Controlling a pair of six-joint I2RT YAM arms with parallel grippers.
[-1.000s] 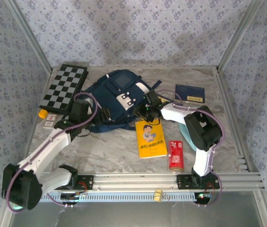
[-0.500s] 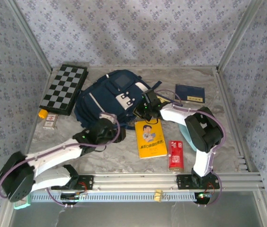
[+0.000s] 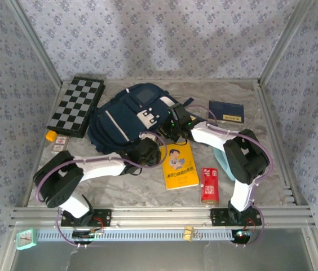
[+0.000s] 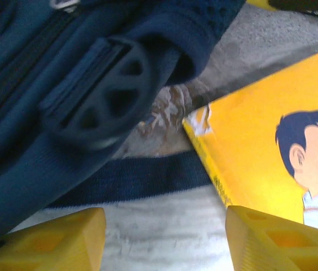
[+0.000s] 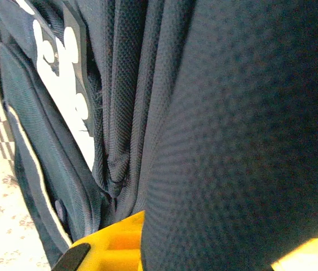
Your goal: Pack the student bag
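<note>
Two things worry me about the student bag (image 3: 126,116), which lies flat on the table (image 3: 148,186) a little toward 11 o'clock of its middle. Its long axis runs slantwise from about 7 o'clock to 1 o'clock, and the white-patched part faces 4 o'clock, though I cannot tell for sure which end is the top. My right gripper (image 3: 172,126) is clenched on a fold of the bag's navy fabric at its 3 o'clock edge. In the right wrist view the mesh cloth drapes thickly over my yellow finger (image 5: 109,244). That pinch looks thick to me, so if I pull up sharply the fold may slide out, or the whole bag may drag instead of opening. My left gripper (image 4: 164,243) hangs released at the bag's 5 o'clock corner, with bare table and a dark strap (image 4: 131,180) between its fingers and nothing in them. The round strap buckle (image 4: 100,93) sits just ahead, and the yellow book (image 4: 272,141) has its corner right beside my right-hand finger. Closing here could catch the book's cover along with the strap. My two arms are also near each other, so a careless swing might knock them together. Farther out, a red packet (image 3: 208,185) lies at 5 o'clock, a navy booklet (image 3: 226,111) at 3 o'clock and a chessboard (image 3: 75,105) at 9 o'clock.
</note>
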